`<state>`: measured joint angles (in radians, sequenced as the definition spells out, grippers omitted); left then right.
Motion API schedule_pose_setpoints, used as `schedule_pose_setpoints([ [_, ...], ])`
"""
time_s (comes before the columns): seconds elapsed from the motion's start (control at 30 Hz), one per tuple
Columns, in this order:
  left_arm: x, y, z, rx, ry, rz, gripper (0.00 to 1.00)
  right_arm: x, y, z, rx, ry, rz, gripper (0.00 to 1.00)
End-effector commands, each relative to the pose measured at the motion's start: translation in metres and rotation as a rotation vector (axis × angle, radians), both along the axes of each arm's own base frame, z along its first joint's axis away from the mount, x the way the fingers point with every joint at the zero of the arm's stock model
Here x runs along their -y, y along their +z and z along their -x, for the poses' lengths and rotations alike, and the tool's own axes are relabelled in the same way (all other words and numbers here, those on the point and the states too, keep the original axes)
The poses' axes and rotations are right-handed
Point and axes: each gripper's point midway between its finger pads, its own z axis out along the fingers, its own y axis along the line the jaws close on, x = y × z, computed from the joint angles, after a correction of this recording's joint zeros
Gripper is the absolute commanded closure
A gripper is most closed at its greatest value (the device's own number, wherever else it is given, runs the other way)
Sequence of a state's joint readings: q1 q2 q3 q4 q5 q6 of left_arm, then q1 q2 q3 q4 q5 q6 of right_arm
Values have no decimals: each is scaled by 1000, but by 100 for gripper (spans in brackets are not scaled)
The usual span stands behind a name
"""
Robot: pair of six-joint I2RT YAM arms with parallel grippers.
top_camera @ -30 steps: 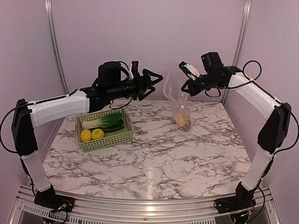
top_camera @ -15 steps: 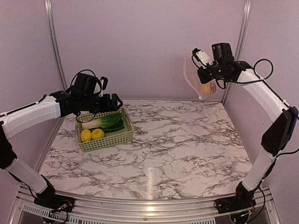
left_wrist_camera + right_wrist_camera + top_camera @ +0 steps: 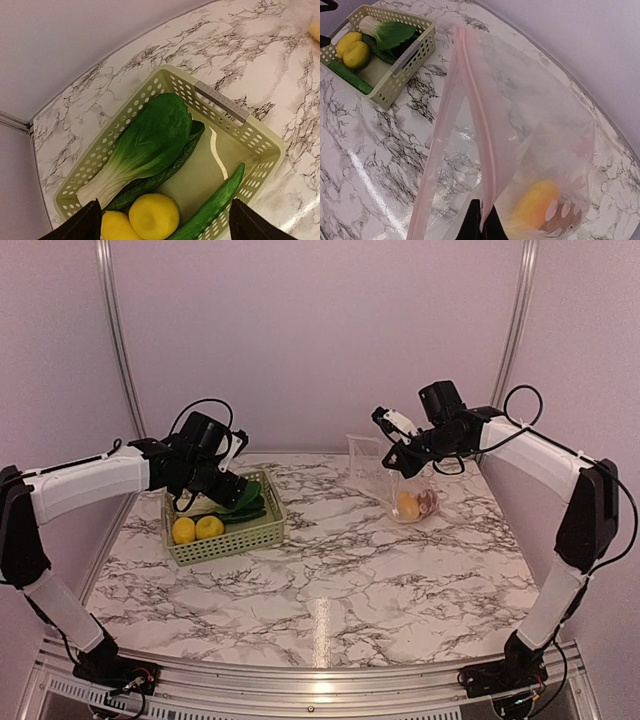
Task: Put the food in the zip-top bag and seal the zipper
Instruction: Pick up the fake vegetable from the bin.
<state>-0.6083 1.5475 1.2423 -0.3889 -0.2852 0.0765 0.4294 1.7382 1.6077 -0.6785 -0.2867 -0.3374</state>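
The right arm has brought the zip-top bag (image 3: 545, 140) down from up by the back wall. It now hangs low over the rear right of the tabletop (image 3: 350, 580), and the left arm has swung in over the basket (image 3: 240, 130). The bag is clear, crinkly film with its mouth sagging open. The right fingers (image 3: 472, 222) are clamped on its pale pink zipper (image 3: 475, 100). An orange-yellow fruit (image 3: 536, 202) and a brown piece (image 3: 560, 220) sit in its bottom. The left wrist tips downward, and the left fingers (image 3: 82, 225) are spread wide above the perforated pale green basket. It holds leafy bok choy (image 3: 145, 140), glossy cucumber (image 3: 212, 205) and two lemons (image 3: 154, 216).
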Motion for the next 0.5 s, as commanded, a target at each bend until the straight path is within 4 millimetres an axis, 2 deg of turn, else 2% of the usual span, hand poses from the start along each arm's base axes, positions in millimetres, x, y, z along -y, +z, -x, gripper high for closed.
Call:
schedule_pose_setpoints([
  [0.0, 4, -11, -17, -23, -107, -187, 11, -11, 20, 14, 17, 58, -79, 100],
  [0.17, 3, -34, -40, -48, -108, -337, 14, -14, 23, 19, 20, 68, -92, 100],
  [0.27, 10, -45, -47, -78, -144, -379, 15, -16, 27, 23, 19, 76, -102, 100],
  [0.47, 11, -64, -56, -110, -200, -492, 16, -14, 30, 24, 30, 71, -103, 100],
])
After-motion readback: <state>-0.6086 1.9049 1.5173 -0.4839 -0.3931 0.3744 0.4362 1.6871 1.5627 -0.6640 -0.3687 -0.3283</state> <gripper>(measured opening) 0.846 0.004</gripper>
